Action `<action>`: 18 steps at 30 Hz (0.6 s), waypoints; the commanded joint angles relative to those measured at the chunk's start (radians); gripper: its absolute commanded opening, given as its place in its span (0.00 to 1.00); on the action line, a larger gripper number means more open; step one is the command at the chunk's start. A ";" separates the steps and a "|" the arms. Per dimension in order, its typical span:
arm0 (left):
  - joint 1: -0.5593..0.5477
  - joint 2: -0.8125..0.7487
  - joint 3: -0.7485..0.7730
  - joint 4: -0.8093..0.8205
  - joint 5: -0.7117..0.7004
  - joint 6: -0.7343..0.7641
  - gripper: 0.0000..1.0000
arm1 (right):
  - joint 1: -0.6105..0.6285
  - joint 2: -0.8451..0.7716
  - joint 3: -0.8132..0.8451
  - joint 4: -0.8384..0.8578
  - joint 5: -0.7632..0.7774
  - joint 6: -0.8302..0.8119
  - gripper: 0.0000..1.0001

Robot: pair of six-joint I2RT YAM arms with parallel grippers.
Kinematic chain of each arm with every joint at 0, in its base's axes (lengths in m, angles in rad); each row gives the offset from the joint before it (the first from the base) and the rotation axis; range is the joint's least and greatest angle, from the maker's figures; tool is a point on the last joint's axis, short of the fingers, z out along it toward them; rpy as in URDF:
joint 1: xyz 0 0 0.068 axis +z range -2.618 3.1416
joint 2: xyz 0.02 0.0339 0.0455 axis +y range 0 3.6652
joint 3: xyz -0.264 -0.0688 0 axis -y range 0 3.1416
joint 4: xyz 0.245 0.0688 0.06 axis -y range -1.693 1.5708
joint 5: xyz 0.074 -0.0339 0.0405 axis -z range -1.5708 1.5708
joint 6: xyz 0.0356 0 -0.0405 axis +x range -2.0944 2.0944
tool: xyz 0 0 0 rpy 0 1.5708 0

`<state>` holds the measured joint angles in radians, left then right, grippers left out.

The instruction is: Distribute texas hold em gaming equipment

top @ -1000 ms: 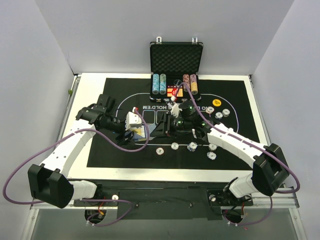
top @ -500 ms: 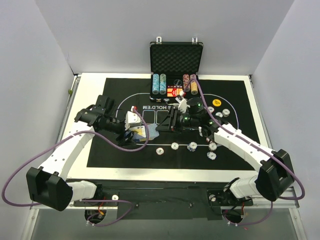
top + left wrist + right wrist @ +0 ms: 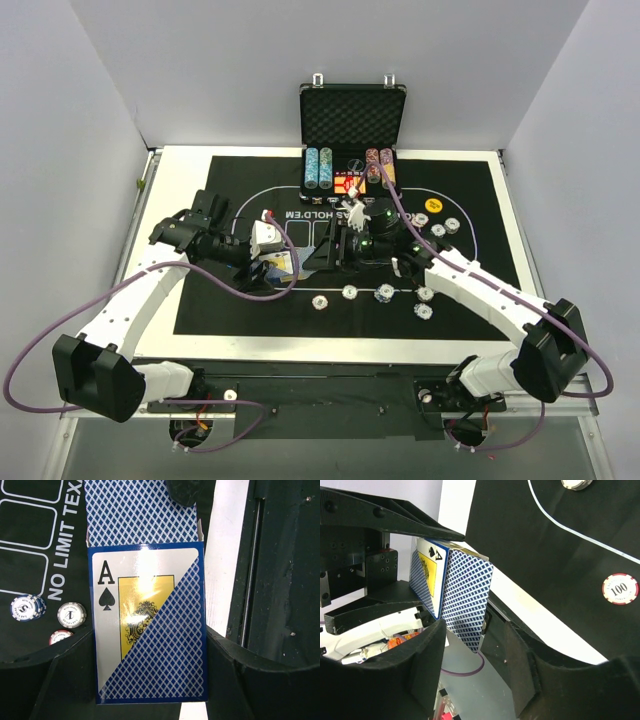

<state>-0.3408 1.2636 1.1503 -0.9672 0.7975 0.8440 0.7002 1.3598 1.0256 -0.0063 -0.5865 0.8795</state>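
Left fingers clamped deck by side edges. Right fingers stood apart, deck at their 11 o'clock. Likely light, slick, bendy; pinch short edge.

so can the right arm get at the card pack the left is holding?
Probably yes. The left gripper holds the card pack up off the mat, and the right gripper faces it, fingers apart, with the pack's open blue flap between them.

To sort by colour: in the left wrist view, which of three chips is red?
The red chip, lowest of the three; the grey chip and blue chip lie above.
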 commanded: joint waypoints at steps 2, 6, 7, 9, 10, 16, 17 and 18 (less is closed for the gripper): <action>-0.007 -0.033 0.019 0.041 0.066 -0.002 0.09 | 0.004 -0.004 0.039 -0.009 0.033 -0.019 0.41; -0.009 -0.044 0.012 0.039 0.068 0.001 0.09 | -0.005 -0.018 0.036 -0.012 0.040 -0.020 0.29; -0.009 -0.043 0.012 0.039 0.068 0.004 0.09 | -0.011 -0.024 0.031 -0.012 0.040 -0.020 0.26; -0.009 -0.044 0.014 0.038 0.071 0.007 0.09 | -0.027 -0.034 0.015 -0.012 0.043 -0.017 0.23; -0.009 -0.047 0.015 0.038 0.071 0.007 0.09 | -0.028 -0.042 0.011 -0.012 0.045 -0.017 0.22; -0.009 -0.046 0.020 0.041 0.078 0.000 0.08 | -0.056 -0.064 -0.010 -0.009 0.043 -0.014 0.17; -0.009 -0.044 0.020 0.042 0.078 0.000 0.09 | -0.064 -0.067 -0.012 -0.009 0.043 -0.013 0.17; -0.009 -0.044 0.020 0.042 0.080 -0.002 0.08 | -0.065 -0.073 -0.016 -0.008 0.042 -0.011 0.16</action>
<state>-0.3462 1.2522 1.1503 -0.9676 0.8013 0.8448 0.6510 1.3399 1.0222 -0.0139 -0.5522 0.8696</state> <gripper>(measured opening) 0.749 0.171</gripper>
